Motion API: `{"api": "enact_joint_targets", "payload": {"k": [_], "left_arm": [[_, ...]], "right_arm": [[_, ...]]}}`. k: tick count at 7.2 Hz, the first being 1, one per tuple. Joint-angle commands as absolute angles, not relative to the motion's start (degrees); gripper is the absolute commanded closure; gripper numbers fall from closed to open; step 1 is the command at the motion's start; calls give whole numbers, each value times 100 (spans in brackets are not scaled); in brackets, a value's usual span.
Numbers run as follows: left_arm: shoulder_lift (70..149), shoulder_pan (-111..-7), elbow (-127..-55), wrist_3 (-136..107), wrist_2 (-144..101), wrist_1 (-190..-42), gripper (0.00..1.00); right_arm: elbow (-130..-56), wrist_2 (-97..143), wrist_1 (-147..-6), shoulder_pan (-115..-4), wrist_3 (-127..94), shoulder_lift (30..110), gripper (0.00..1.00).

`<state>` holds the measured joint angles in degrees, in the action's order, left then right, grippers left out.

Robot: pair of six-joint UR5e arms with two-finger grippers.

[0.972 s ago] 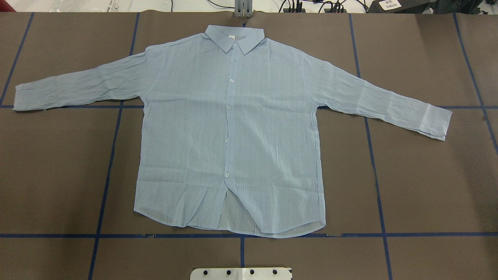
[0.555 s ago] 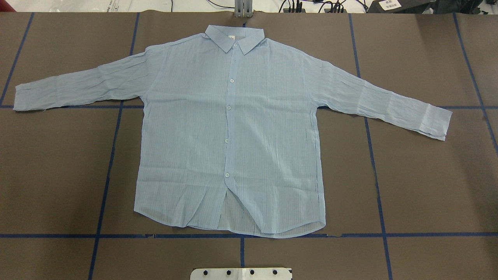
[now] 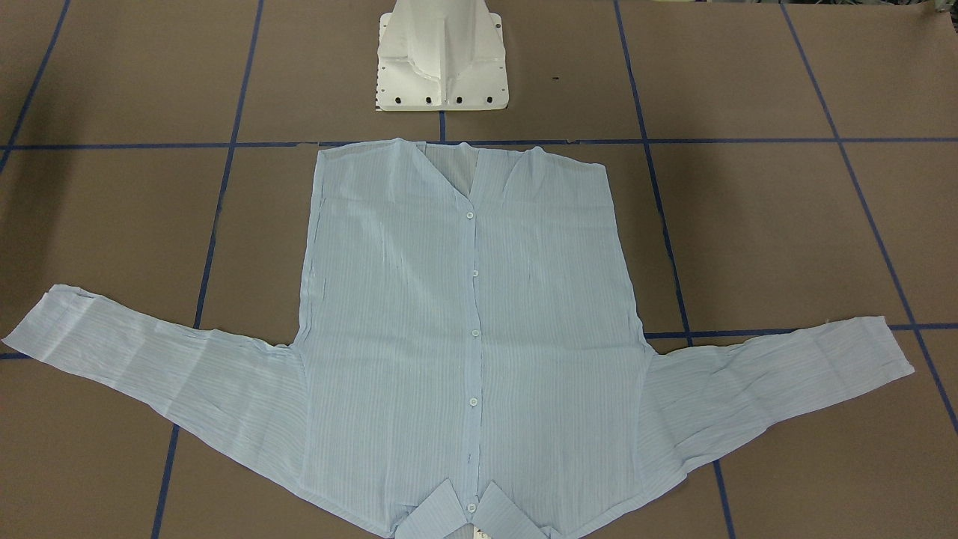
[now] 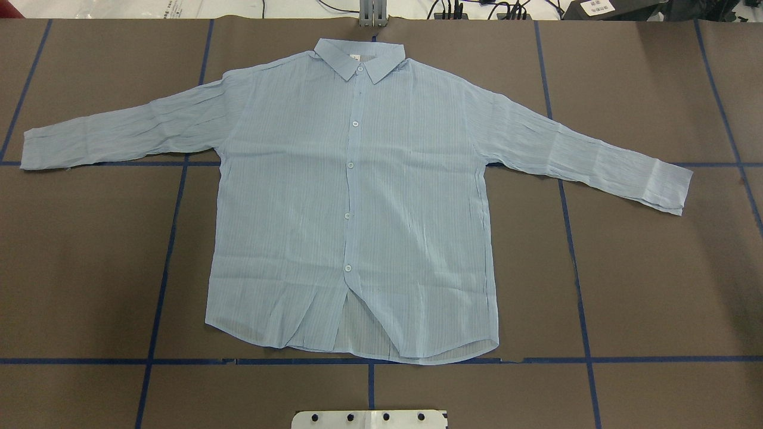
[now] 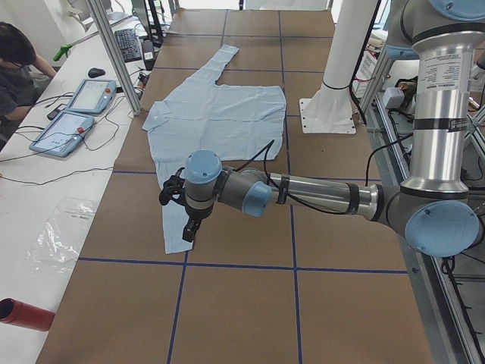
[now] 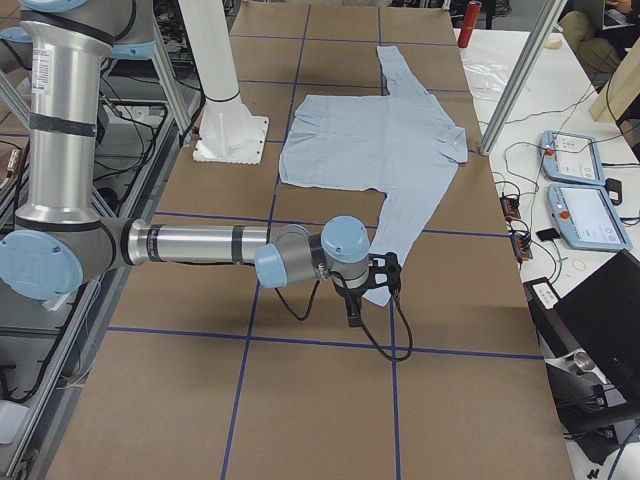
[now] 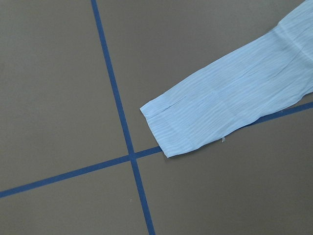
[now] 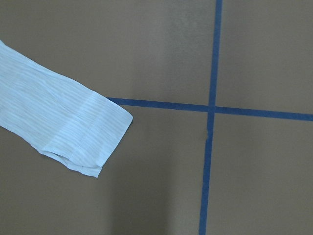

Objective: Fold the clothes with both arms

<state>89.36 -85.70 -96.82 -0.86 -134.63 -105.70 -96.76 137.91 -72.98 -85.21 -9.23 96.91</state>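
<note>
Brown taped table (image 4: 656, 268) bears the shirt (image 4: 357, 196); left fingers (image 5: 189, 227), right fingers (image 6: 354, 305): open.

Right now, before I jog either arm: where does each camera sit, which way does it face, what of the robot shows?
Front-facing: across the table, facing the robot; shirt, white pedestal.
Overhead: above the table at the robot's pedestal, looking down; shirt, pedestal plate.
Exterior left: table's left end, looking along it; left arm, left tool.
Exterior right: table's right end, looking along it; right arm, right tool.
Left wrist: down on the left cuff; no tool shows.
Right wrist: down on the right cuff; no tool.
Shared: both wrist views show a tape cross.
</note>
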Motion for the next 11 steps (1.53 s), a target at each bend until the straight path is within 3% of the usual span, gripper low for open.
{"api": "enact_joint_targets", "payload": {"k": [1, 4, 11], "left_arm": [[9079, -8543, -9633, -35, -13465, -10696, 0], [8966, -8534, -9607, -44, -13421, -10985, 0], [8947, -8534, -9580, -88, -13447, -11074, 0]], "right_arm": [[-8768, 13729, -5819, -7992, -1471, 9466, 0], [-8464, 12378, -3836, -6369, -4485, 9413, 0], [-7972, 12463, -3779, -6196, -4632, 9105, 8]]}}
